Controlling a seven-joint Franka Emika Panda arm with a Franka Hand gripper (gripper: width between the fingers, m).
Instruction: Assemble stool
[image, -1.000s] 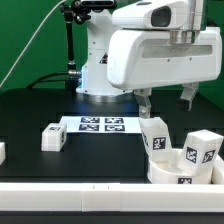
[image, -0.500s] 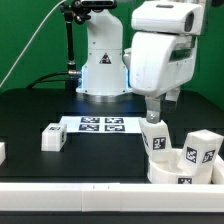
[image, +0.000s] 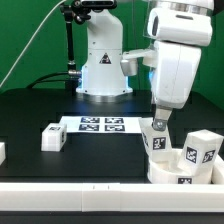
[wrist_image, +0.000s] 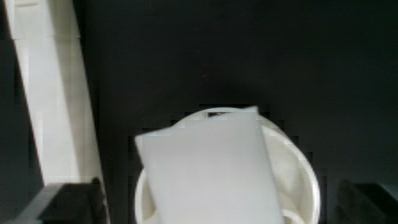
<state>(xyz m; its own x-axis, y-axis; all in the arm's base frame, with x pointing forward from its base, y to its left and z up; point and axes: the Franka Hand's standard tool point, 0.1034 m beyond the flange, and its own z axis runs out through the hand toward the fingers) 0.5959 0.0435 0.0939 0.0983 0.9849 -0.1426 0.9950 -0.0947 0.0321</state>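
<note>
Seat (image: 165, 173): we see it on the black table (image: 30, 115), near edge, at the exterior view's right; round white rim, a tag on its front.
Held-zone leg (image: 155, 141): stands upright at the seat's left rim, directly below the gripper; whether it sits in the seat or just beside it, we cannot tell.
Second leg (image: 202, 149): upright at the seat's right side, tags facing us.
Third leg (image: 52, 137): alone on the table, well apart at the exterior view's left.
Gripper (image: 158, 126): pointing down over the first leg; in the wrist view its dark fingertips (wrist_image: 71, 203) stand spread, gaps on both sides of the leg (wrist_image: 214, 175), not pinching it.
Marker board (image: 103, 124): flat, farther back, between the third leg and the seat.
White rail (image: 90, 196): runs along the near edge.
</note>
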